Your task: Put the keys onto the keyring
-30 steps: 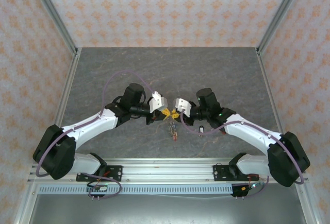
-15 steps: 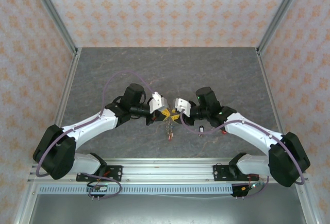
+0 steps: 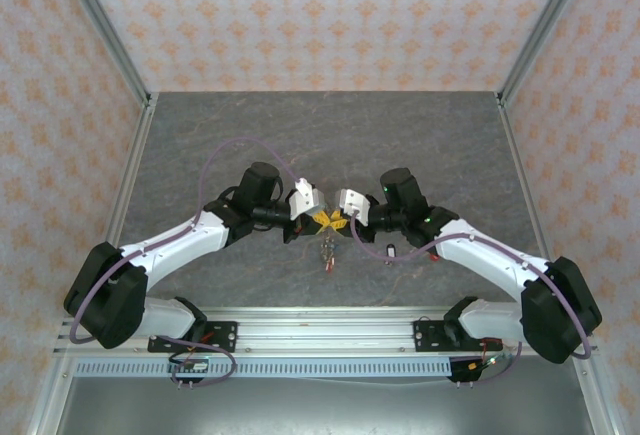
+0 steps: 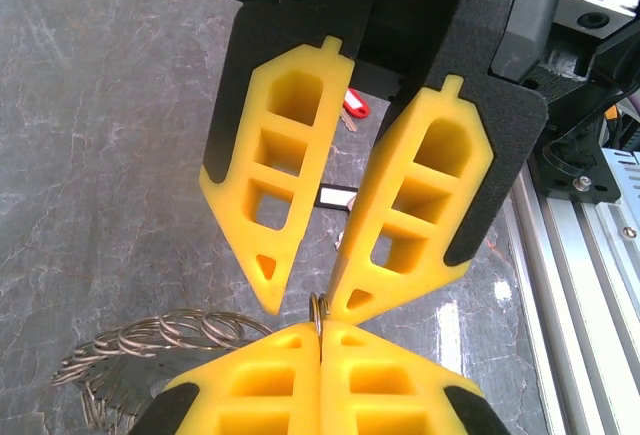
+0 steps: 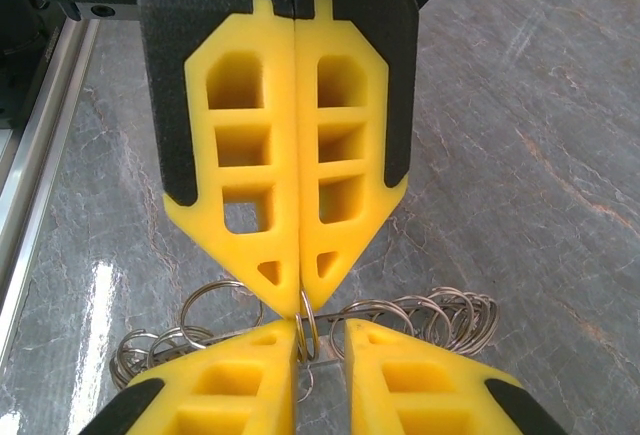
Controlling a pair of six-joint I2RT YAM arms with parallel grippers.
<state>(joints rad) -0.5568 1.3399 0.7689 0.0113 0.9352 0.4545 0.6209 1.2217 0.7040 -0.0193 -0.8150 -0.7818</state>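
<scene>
The left hand (image 4: 320, 329) is pinched fully shut on a thin loop of the keyring (image 5: 440, 310), near the middle of the surface (image 4: 100, 105). The right hand (image 5: 318, 329) meets it tip to tip, jaws slightly apart around that loop and gripping nothing clearly. A red-headed key (image 4: 352, 107) lies loose, so threading looks unfinished.

Centre blocked, far side free.
Left gripper (image 3: 320, 218) and right gripper (image 3: 336, 221) meet tip to tip over the table (image 3: 330, 135); keys (image 3: 328, 252) lie at 6 o'clock; 12 o'clock open.
</scene>
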